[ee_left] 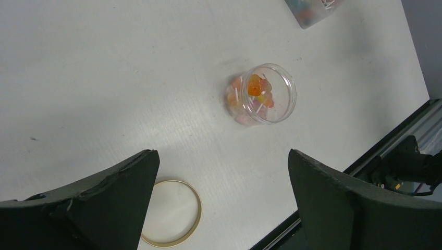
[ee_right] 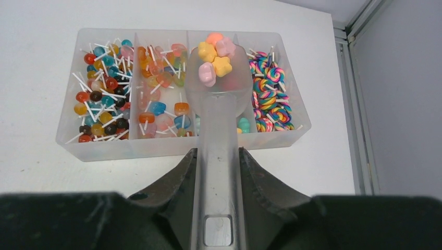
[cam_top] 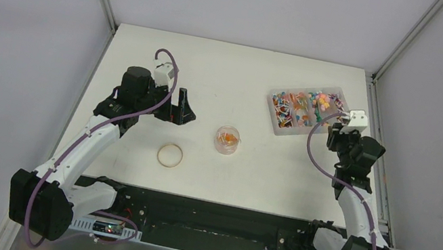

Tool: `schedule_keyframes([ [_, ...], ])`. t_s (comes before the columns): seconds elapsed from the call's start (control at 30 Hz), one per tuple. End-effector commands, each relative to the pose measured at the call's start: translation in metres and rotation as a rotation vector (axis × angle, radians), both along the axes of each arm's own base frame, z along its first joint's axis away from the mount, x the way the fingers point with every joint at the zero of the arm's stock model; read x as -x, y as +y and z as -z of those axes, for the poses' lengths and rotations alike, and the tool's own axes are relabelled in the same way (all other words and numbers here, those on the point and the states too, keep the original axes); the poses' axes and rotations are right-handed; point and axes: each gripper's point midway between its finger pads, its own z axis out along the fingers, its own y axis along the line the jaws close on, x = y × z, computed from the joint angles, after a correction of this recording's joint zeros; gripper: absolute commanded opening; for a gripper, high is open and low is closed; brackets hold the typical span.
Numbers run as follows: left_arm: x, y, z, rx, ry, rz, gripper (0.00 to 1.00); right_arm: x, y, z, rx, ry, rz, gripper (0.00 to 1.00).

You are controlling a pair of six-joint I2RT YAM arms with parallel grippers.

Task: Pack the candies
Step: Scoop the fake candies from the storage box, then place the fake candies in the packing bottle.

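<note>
The candies [ee_right: 107,88] are tiny coloured sweets in a clear divided tray [ee_right: 99,151], seen at the right rear in the top view [cam_top: 304,107]. My right gripper [ee_right: 218,152] is shut on a clear plastic scoop [ee_right: 219,94] held over the tray, with a few yellow, pink and orange sweets [ee_right: 215,58] in its bowl. A small clear round jar [ee_left: 263,95] with orange and pink sweets stands mid-table [cam_top: 228,140]. My left gripper [ee_left: 221,159] is open and empty above the table, left of the jar [cam_top: 179,109].
A tan rubber-band ring [ee_left: 174,213] lies on the table near my left finger, also in the top view [cam_top: 170,155]. The black base rail [cam_top: 203,214] runs along the near edge. Metal frame posts [cam_top: 395,39] stand at the rear corners.
</note>
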Motion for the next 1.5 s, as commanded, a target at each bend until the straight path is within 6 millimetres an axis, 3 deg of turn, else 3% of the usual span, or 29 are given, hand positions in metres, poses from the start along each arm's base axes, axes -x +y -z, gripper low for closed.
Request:
schedule_keyframes([
  [0.0,-0.004,0.002,-0.008,0.003,-0.047,-0.006,0.99,-0.002,0.006,-0.052,0.001,-0.184,-0.034,0.0],
  [0.47,-0.004,0.003,-0.011,0.001,-0.057,-0.012,0.99,0.031,0.031,-0.136,0.013,-0.473,-0.145,0.0],
  [0.67,-0.004,0.004,-0.012,0.0,-0.062,-0.017,0.99,0.036,0.044,-0.152,-0.004,-0.499,-0.215,0.0],
  [1.17,-0.006,0.007,-0.015,-0.006,-0.075,-0.032,0.99,0.043,0.082,-0.147,-0.027,-0.412,-0.447,0.0],
  [1.47,-0.006,0.007,-0.014,-0.007,-0.073,-0.035,0.99,0.05,0.13,-0.115,0.008,-0.264,-0.715,0.0],
])
